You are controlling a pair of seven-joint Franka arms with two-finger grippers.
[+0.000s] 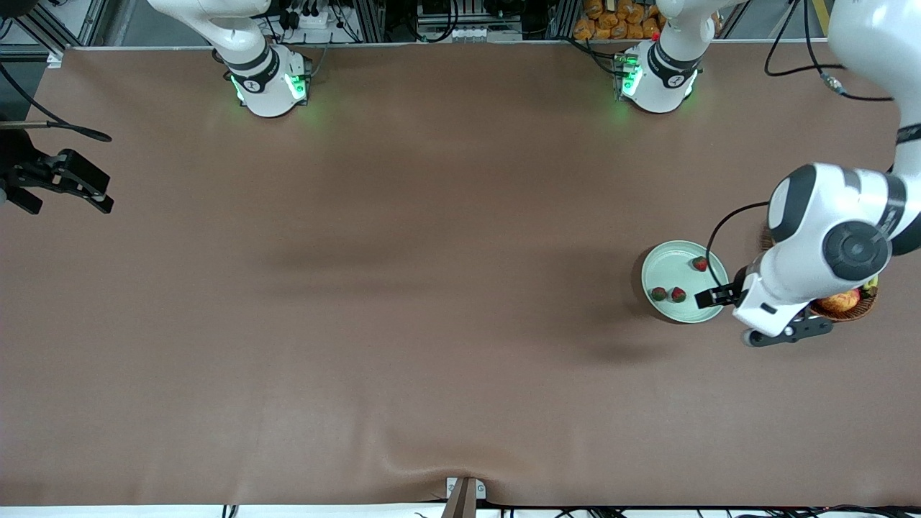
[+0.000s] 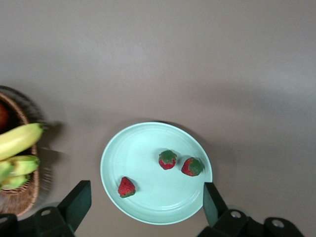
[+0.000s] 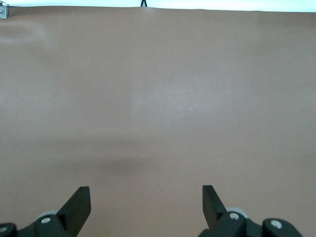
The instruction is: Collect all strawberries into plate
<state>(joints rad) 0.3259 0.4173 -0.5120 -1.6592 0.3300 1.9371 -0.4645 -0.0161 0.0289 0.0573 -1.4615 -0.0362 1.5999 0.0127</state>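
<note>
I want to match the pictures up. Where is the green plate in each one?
Front view: the plate lies toward the left arm's end of the table, beside the wicker basket, under the open left gripper.
Left wrist view: the plate fills the lower middle, between the gripper's fingers.
Right wrist view: not in it, only bare table.
Shared landmark: the three strawberries on the plate.

Brown table (image 1: 432, 288) with plate (image 1: 669, 270) beside basket (image 1: 856, 311).
</note>
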